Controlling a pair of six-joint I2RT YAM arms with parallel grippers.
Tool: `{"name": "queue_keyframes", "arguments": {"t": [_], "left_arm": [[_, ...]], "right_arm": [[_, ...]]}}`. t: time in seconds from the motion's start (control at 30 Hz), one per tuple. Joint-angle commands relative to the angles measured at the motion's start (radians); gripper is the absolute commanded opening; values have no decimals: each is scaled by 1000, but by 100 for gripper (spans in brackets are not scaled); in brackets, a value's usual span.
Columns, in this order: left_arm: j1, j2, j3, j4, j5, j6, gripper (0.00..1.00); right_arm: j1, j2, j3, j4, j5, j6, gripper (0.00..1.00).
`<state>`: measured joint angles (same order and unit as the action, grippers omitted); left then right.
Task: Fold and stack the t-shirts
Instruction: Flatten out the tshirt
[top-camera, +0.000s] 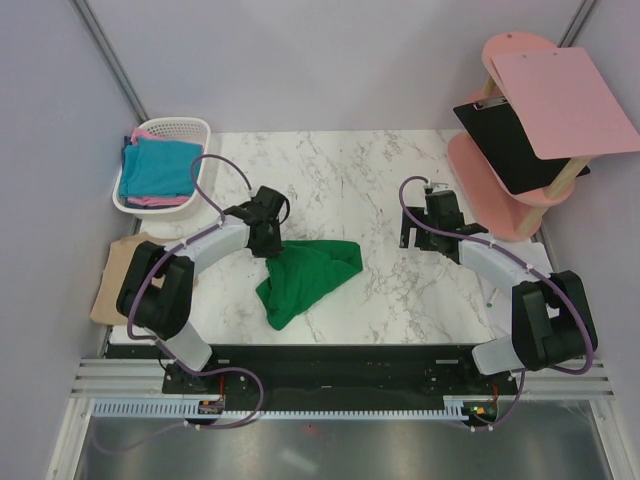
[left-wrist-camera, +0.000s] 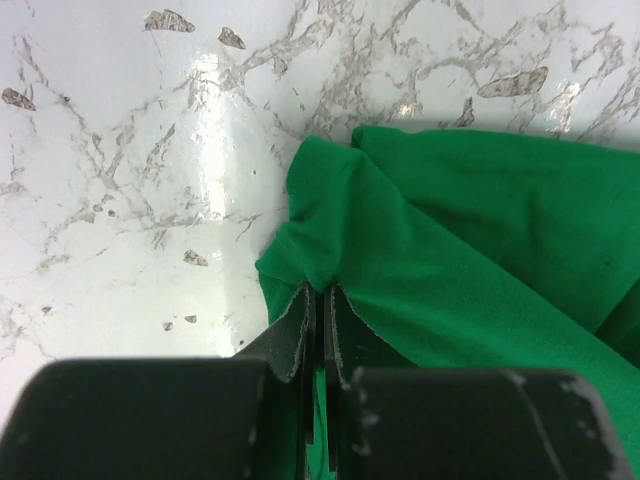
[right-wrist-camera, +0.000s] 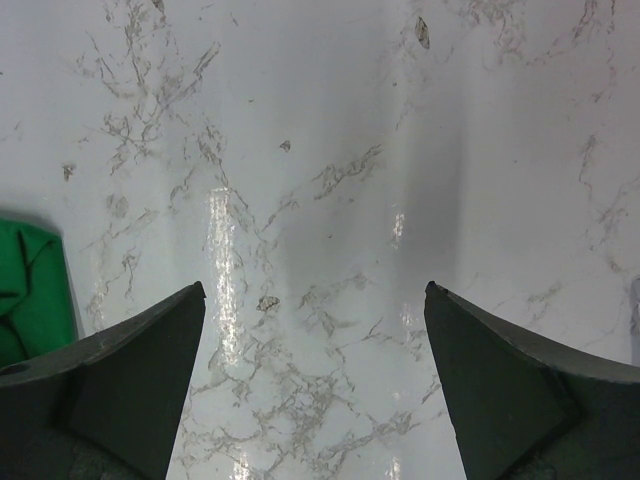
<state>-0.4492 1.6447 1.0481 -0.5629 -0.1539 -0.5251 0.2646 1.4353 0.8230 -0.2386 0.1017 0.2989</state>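
1. Closest to the lens, at the bottom centre of the left wrist frame, the left gripper (left-wrist-camera: 320, 290) had its jaws drawn to a narrow slit, with a raised fold of the green t-shirt (top-camera: 305, 275) pinched between them.
2. Across the middle of the top frame lay the marble table (top-camera: 350, 180), hard and glossy.
3. Just left of centre in the top frame, the green t-shirt lay crumpled and unfolded on the marble, its upper-left edge caught by the left gripper. It looked light, thin and limp. By my judgement it would sag and trail instead of keeping a shape, and it would slide easily on the polished top. The best holds seemed to be a hem or shoulder corner taken as a small pinch, with a second corner taken by the other arm to spread it.
4. In the upper left, a white plastic basket (top-camera: 175, 125) held a teal-blue t-shirt (top-camera: 155, 170) lying on a pink t-shirt (top-camera: 160, 200).
5. At the far left edge sat a tan t-shirt (top-camera: 115, 275); I could not tell whether it rested on the table.
6. Right of centre, the right gripper (right-wrist-camera: 313, 287) hung over bare marble with its jaws spread wide and nothing between them, well apart from the green t-shirt.
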Motion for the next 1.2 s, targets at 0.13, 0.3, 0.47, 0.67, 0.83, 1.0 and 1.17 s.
{"name": "queue_keyframes", "arguments": {"t": [0.13,0.3,0.47,0.67,0.83,1.0,1.17], "left_arm": [[3,-106,47,29,-49,60,2],[-5,-272,159,-2,19,80,2],[-77,-359,337,-29,62,123,2],[-313,-167,714,-72,149,191,2],[-540,96,1385,-254,129,306,2],[-560,57,1560,-200,-8,348,2],[-527,-140,1196,-150,-255,384,2]], "right_arm": [[-2,-19,-28,30,-2,20,98],[-1,-39,-35,30,7,22,98],[-2,-50,-28,28,59,39,98],[-14,-95,33,-16,248,103,98],[-44,-105,64,-42,337,144,98],[-73,-127,48,-62,375,152,98],[-90,-182,12,-61,411,143,98]]}}
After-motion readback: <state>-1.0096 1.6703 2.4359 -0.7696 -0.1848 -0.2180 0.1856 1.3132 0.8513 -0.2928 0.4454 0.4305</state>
